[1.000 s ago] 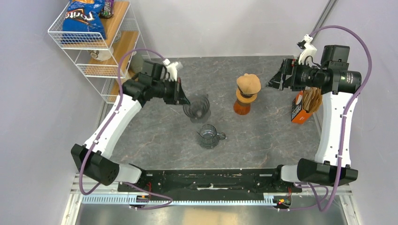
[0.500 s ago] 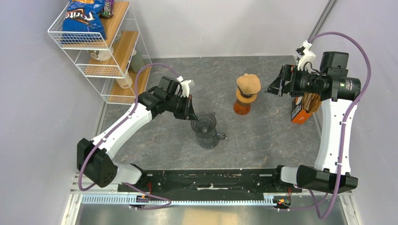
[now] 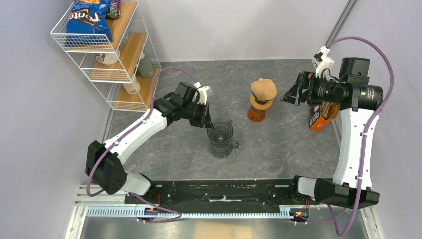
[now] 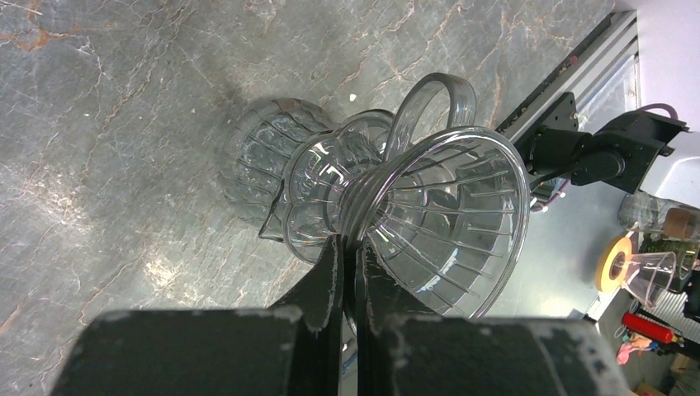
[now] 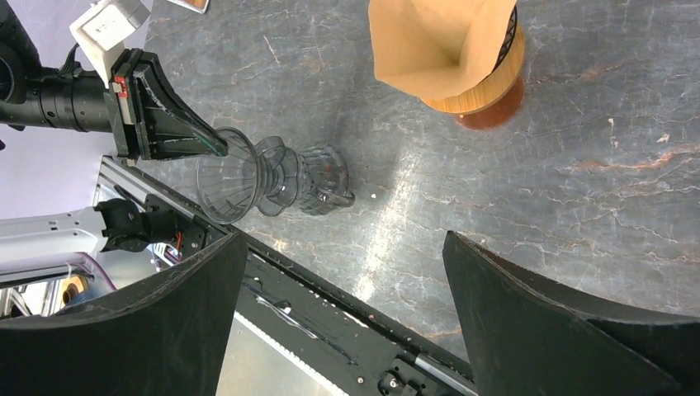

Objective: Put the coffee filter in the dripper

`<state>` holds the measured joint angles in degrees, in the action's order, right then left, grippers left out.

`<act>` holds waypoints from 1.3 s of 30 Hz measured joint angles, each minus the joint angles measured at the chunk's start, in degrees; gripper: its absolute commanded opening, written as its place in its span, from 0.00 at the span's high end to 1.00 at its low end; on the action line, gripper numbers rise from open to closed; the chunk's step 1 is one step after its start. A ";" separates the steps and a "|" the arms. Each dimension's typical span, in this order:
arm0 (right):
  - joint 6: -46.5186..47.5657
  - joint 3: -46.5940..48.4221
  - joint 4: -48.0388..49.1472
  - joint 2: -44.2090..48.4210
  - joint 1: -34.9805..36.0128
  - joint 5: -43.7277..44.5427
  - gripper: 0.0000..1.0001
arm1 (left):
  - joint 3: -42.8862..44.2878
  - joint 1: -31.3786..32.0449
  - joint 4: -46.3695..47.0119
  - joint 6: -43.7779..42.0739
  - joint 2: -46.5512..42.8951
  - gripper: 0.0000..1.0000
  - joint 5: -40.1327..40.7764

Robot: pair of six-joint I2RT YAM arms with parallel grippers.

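Dripper [image 4: 446, 223], clamped in left end effector [image 4: 347, 247], hangs over glass server [image 4: 264, 165]; right end effector [image 3: 291, 94] gapes near filter-topped carafe [image 3: 257, 113].

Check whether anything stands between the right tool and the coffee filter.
Nothing visible does: the open right tool hangs beside the coffee filter on its orange stand, with only open space between them.

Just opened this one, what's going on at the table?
The left gripper is shut on the clear dripper and holds it right over the glass server at mid-table. I cannot tell whether the dripper is seated on it. The right gripper hangs open beside the brown coffee filter, which sits on a wood-collared holder. No filter is in the dripper yet.
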<state>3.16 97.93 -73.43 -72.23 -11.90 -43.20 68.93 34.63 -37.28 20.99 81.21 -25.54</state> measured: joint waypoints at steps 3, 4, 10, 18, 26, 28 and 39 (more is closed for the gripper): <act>0.02 -0.09 -0.17 0.17 0.00 -0.07 0.03 | 0.00 0.22 0.28 0.00 0.31 0.98 0.26; 0.04 -0.09 -0.20 0.17 0.00 -0.07 0.03 | 0.00 0.24 0.33 0.00 0.46 0.98 0.39; 0.11 -0.09 -0.39 0.17 0.00 -0.07 0.03 | 0.00 0.26 0.68 -0.02 1.77 0.98 1.51; 0.35 -0.09 -0.42 0.17 0.00 -0.04 0.03 | -0.02 0.33 0.70 -0.02 1.90 0.98 1.51; 0.55 -0.11 -0.39 0.17 0.00 -0.04 0.03 | -1.09 0.70 1.01 0.00 1.81 0.98 1.44; 0.55 -0.35 -0.39 0.20 0.00 -0.07 0.03 | -1.09 0.83 1.01 -0.02 1.66 0.94 1.51; 0.52 -0.83 -0.39 0.17 0.00 -0.07 0.03 | -1.51 0.87 0.98 -0.31 1.51 0.46 1.73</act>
<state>3.68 97.10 -73.82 -72.05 -11.90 -43.27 67.42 35.51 -36.29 20.69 82.72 -23.81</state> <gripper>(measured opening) 0.968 0.469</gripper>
